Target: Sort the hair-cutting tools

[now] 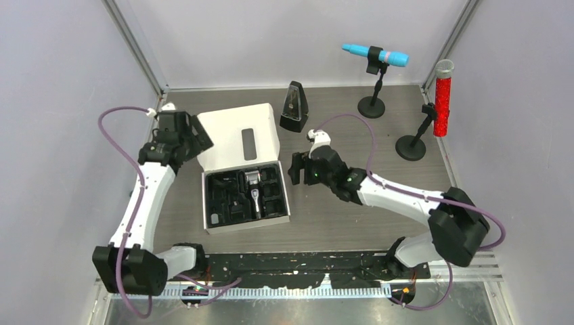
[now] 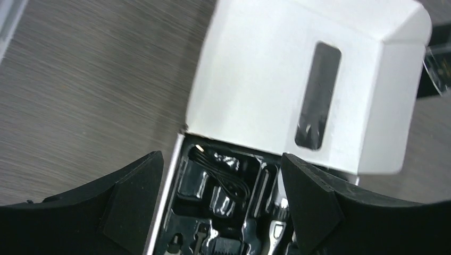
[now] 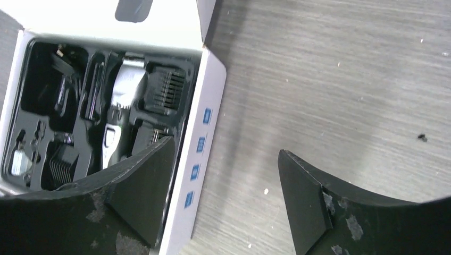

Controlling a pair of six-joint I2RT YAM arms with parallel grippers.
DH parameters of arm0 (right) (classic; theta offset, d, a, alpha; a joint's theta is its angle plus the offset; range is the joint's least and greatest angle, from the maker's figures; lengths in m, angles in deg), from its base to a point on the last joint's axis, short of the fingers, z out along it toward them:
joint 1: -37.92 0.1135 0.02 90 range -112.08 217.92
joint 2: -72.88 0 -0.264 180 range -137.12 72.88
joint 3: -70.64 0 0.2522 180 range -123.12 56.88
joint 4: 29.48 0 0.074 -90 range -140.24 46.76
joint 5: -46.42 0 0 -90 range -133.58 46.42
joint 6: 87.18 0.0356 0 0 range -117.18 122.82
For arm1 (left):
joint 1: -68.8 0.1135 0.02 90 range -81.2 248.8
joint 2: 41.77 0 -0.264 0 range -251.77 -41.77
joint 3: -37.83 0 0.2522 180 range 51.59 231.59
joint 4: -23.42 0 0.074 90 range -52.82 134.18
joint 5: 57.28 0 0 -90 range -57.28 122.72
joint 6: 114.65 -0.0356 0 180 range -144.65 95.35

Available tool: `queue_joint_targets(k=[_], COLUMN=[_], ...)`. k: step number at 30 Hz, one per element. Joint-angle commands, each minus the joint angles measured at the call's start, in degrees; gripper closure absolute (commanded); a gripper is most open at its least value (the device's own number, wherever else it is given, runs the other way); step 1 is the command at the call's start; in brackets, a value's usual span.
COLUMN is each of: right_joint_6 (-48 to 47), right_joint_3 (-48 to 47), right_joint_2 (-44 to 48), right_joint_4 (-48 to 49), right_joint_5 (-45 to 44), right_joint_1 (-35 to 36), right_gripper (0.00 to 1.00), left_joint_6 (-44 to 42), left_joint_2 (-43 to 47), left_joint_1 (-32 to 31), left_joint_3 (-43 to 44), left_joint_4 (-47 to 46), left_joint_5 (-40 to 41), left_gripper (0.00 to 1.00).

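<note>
An open white box (image 1: 206,223) lies mid-table with a black tray insert. The black-and-silver clipper (image 1: 254,189) lies in its middle slot and also shows in the right wrist view (image 3: 119,106). Black comb guards (image 3: 166,87) sit beside it. The coiled black cable (image 2: 223,172) lies in the far left compartment. A small pale bottle (image 3: 16,162) sits in a near corner slot. I cannot make out the short cylinder. My left gripper (image 1: 197,137) (image 2: 220,202) is open and empty by the lid's left edge. My right gripper (image 1: 296,169) (image 3: 226,196) is open and empty beside the box's right wall.
The white lid (image 1: 227,132) with a dark window lies folded back behind the tray. A black metronome (image 1: 293,107) stands just to the right of it. A blue microphone (image 1: 374,54) and a red microphone (image 1: 443,98) stand on round bases at the back right. Grey walls close in both sides.
</note>
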Motion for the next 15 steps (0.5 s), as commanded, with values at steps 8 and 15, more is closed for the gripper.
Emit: queue_joint_targets(k=[8,15], right_joint_6=[0.75,0.02], right_joint_3=[-14.83,-15.79], right_joint_2=[-15.67,-21.34], right_joint_4=[-11.98,-12.57], right_joint_5=[10.92,11.41], right_joint_1=[0.23,0.40], right_gripper=[0.26,0.28], left_joint_6=[-4.01,-4.90], left_joint_2=[-15.32,-16.69], left_joint_1=[10.85,10.85], left_joint_3=[12.00,9.76], left_joint_4=[5.80,4.42], left_joint_5=[-6.41,-7.66], left_gripper=[0.17,0.17])
